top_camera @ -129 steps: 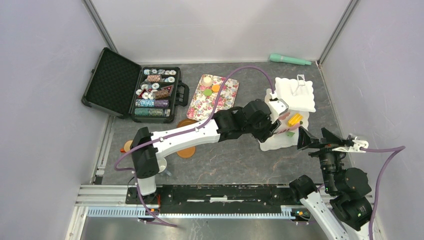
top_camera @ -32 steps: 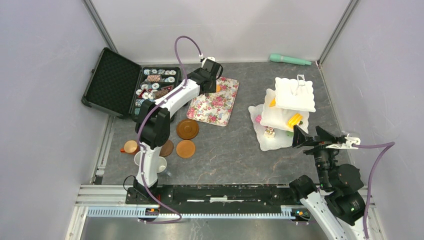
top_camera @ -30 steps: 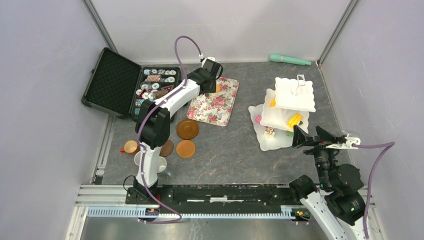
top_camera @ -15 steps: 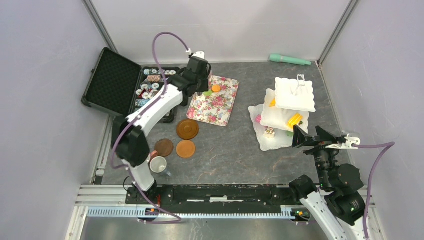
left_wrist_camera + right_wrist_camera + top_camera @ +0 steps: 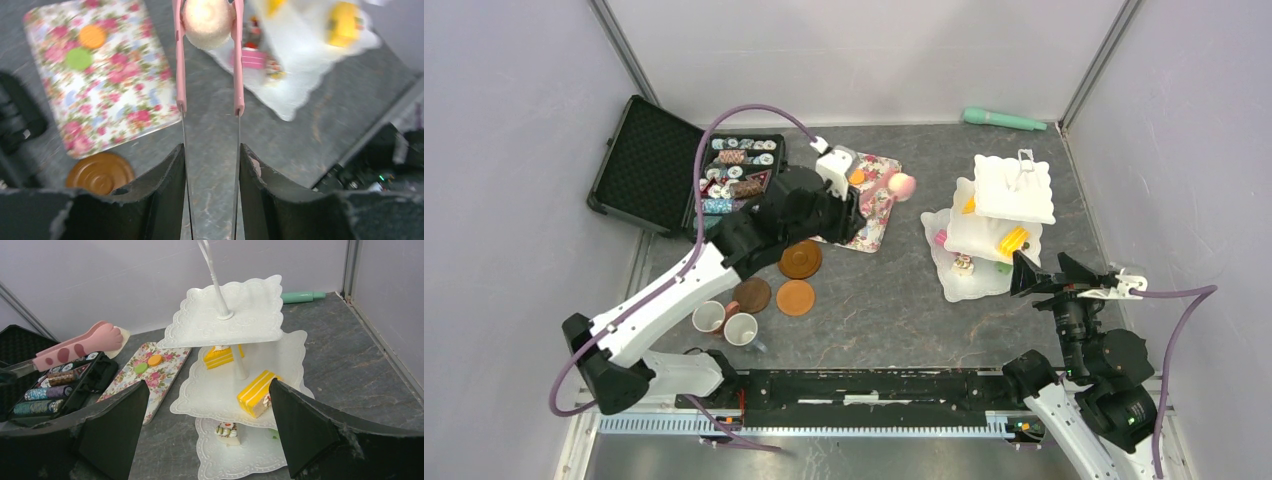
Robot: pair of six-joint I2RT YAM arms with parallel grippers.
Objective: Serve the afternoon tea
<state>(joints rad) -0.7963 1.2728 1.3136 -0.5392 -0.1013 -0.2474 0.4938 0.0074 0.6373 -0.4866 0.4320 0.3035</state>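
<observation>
Right gripper (image 5: 1049, 275): waiting at lower right, jaws spread wide, holding nothing.
Mugs (image 5: 724, 322): two sitting at lower left, near three saucers (image 5: 795, 297), not yet paired.
Left arm (image 5: 684, 290): stretching high from lower left toward centre, having swung back off the tray (image 5: 876, 215).
Left gripper (image 5: 210, 190): squeezing pink tongs (image 5: 181, 75), which are clamping a cream pastry (image 5: 207, 22).
Change: the pastry is now hanging in the air between tray and stand (image 5: 1009, 195), probably heading for a tier.
Tray: orange pastry (image 5: 92, 36) and green pastry (image 5: 78, 58) still waiting.
Stand: right of centre, already carrying yellow cakes (image 5: 257, 392).
</observation>
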